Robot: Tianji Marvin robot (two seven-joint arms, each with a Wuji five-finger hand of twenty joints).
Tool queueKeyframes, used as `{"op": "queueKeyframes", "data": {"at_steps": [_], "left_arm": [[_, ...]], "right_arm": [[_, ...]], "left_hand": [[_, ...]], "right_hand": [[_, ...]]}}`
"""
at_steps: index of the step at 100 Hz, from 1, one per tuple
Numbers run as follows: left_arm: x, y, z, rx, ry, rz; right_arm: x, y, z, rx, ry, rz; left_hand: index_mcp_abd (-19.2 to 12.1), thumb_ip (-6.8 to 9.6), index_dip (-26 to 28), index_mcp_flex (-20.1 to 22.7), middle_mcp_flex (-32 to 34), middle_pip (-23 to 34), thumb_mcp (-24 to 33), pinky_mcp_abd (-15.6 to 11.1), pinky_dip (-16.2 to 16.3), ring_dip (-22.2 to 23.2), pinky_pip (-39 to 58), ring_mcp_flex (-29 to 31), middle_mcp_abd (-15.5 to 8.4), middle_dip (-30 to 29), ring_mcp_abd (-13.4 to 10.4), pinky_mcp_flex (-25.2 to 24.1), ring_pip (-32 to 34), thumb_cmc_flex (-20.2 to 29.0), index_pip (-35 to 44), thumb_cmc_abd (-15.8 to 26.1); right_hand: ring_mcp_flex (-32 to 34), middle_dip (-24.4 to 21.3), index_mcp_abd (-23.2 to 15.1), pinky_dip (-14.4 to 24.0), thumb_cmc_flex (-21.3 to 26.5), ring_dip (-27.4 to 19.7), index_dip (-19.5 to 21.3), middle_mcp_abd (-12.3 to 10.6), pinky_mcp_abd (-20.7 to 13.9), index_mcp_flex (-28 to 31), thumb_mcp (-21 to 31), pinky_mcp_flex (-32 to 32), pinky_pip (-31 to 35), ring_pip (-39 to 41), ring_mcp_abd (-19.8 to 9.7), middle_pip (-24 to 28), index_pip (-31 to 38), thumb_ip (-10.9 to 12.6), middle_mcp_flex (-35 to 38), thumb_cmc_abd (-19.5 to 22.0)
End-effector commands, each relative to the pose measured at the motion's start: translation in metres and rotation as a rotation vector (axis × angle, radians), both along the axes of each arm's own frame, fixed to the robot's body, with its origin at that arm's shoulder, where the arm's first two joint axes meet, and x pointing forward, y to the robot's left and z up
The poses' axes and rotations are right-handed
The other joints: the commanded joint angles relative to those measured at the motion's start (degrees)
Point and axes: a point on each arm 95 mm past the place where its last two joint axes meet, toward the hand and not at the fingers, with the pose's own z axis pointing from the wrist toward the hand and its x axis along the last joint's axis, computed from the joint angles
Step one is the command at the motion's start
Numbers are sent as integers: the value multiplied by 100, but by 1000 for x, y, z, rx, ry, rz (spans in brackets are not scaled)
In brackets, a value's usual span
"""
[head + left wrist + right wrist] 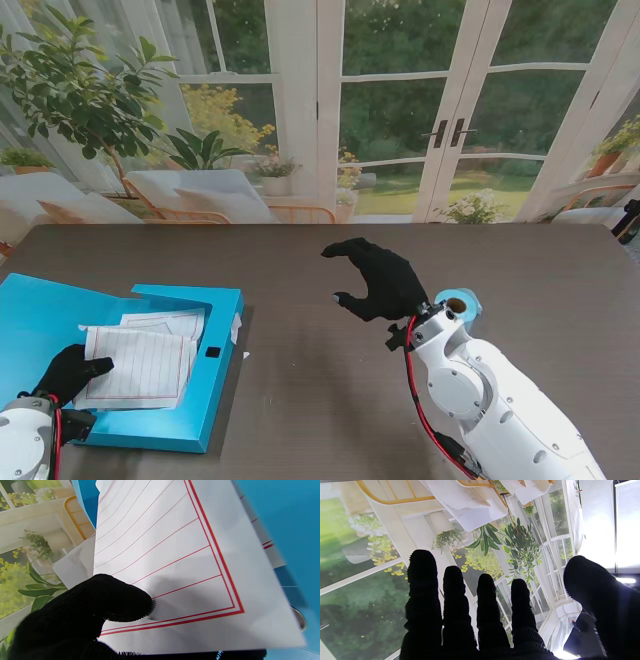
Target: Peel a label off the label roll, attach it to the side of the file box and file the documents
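- The blue file box [205, 400] lies open at the left of the dark surface [300, 400], lined documents [140, 365] resting in it.
- The left robot hand [68, 372] grips the documents' left edge.
- The right robot hand [378, 282] hovers mid-surface, fingers apart, holding nothing.
- The label roll [462, 300] sits just beside the right wrist.

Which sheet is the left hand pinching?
The top red-lined sheet, nearest me; left hand grips its left edge. The other sheet lies farther away, underneath.

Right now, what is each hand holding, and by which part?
Left hand pinches the papers at their left edge, over the open box. Right hand holds nothing.
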Motion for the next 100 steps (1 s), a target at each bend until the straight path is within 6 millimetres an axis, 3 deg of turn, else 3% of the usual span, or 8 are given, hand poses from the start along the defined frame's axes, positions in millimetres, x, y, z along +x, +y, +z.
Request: {"op": "queueKeyframes", "data": {"at_steps": [1,29,37,49,57,60,64,100], "left_arm": [[4,-3,1,2,25,-9],[15,-8,8,107,70,-33],[17,-10,10,131,78,-49],[19,-13,15,155,97,-73],[19,-14,19,175,115,-87],[20,-14,20,184,121,-93],[20,-15,21,191,133,-105],[21,-18,31,238,179,-141]], "right_arm": [[-3,3,-3,-3,15,12],[-3,1,-6,-2,32,9],[-3,1,-7,-1,38,8],[-3,0,-9,1,45,7],[-3,0,-9,4,49,7],[-3,0,-9,5,49,7],[-2,0,-9,5,49,7],[-3,1,-11,8,57,12]], "left_hand": [[145,-35,18,-317,-256,21,-66,-250,137,90,-38,-145,-54,176,182,-121,30,52,122,24],[420,-256,-234,-978,-1481,146,-630,-625,447,174,-268,-910,170,289,106,-671,-109,-105,-1548,116],[502,-252,-47,-1032,-1827,215,-886,-733,542,200,-315,-1129,237,99,99,-791,-186,-157,-2162,214],[563,-288,-223,-1081,-2172,146,-1131,-856,594,197,-421,-1426,345,-99,152,-1084,-330,-195,-2704,372],[638,-340,-399,-1133,-2479,25,-1420,-933,571,121,-550,-1681,427,-601,200,-1319,-613,-179,-3101,517],[670,-428,-486,-1150,-2648,15,-1563,-954,518,17,-603,-1797,470,-1420,204,-1413,-836,-146,-3288,600],[704,-464,-608,-1206,-2827,-151,-1596,-1016,443,-141,-687,-1969,515,-1836,206,-1535,-1154,-149,-3543,631],[1070,-515,-1384,-1395,-3678,-1628,-1647,-1333,-597,-1278,-1514,-3031,738,-3445,29,-2538,-3352,-174,-5445,709]], "right_hand": [[29,-10,95,56,-204,-36,35,-13,17,4,-26,-2545,-149,-4,-56,-71,-51,180,39,207],[37,-9,275,60,-214,-33,54,70,23,-36,-30,-2544,-143,9,-62,-66,-11,193,32,278],[31,-9,306,61,-217,-33,60,89,22,-42,-34,-2542,-141,11,-56,-62,5,195,34,287],[16,-11,345,62,-211,-35,64,116,30,-50,-27,-2544,-141,8,-45,-62,17,199,30,304],[19,-11,360,62,-212,-33,67,119,28,-49,-31,-2546,-141,13,-47,-60,27,200,22,313],[19,-11,362,62,-213,-33,67,123,26,-49,-31,-2547,-141,14,-46,-59,29,200,21,315],[15,-11,363,62,-211,-33,68,125,25,-47,-30,-2548,-141,13,-47,-58,32,202,22,324],[19,-13,393,67,-212,-32,68,148,26,-43,-33,-2548,-139,24,-41,-51,43,207,22,346]]}}
